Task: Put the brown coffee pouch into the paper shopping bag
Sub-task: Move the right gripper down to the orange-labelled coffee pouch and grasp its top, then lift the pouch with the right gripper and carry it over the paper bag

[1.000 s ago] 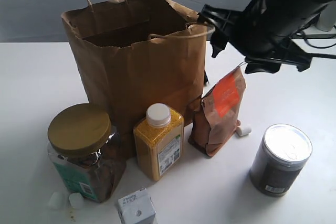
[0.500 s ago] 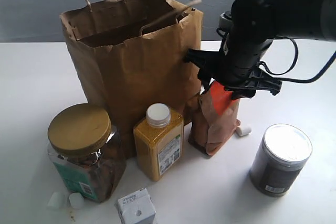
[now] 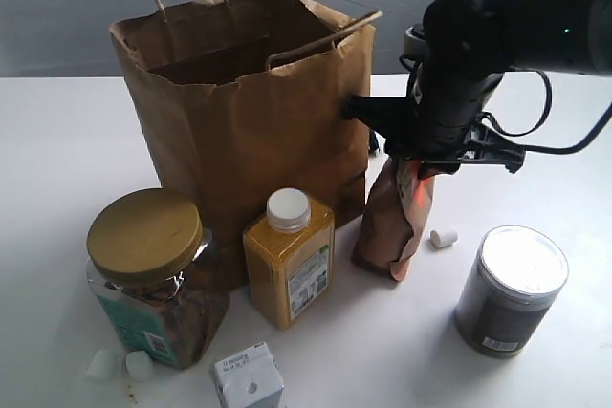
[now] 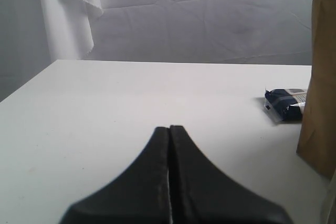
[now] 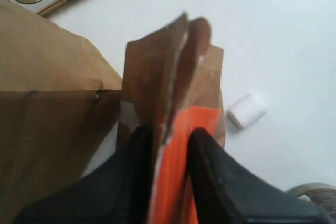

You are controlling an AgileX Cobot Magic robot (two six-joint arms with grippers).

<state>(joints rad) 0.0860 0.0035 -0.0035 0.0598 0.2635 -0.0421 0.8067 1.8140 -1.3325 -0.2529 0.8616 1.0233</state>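
White table (image 3: 57, 140): brown coffee pouch (image 3: 392, 226) was clamped by right fingers (image 5: 140, 171) beside paper shopping bag (image 3: 258, 131), not yet bagged; left fingers (image 4: 142, 182) were closed, empty.

Nothing is legible: the label on the yellow bottle (image 3: 289, 269), six o'clock from the paper shopping bag (image 3: 249, 121), blurs (so does that on the dark can (image 3: 510, 289))
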